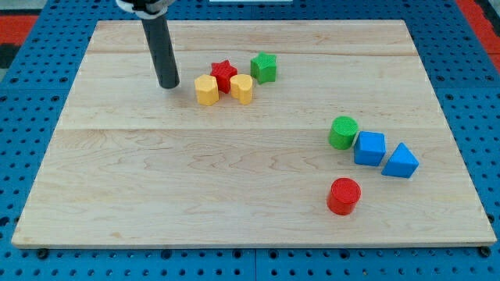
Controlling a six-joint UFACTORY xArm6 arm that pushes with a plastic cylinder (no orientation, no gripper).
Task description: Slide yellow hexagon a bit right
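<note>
Two yellow blocks lie near the view's top centre. The right one (241,88) looks heart-shaped. The left one (206,90) looks hexagonal. A red star (224,75) sits between them, just above, touching or nearly touching both. A green star (264,67) lies just up and right of the heart. My tip (168,84) rests on the board left of the left yellow block, a small gap away, touching no block.
A green cylinder (343,132), a blue cube (369,147) and a blue triangle (401,161) stand in a row at the view's right. A red cylinder (344,195) lies below them. The wooden board (156,195) is edged by a blue perforated table.
</note>
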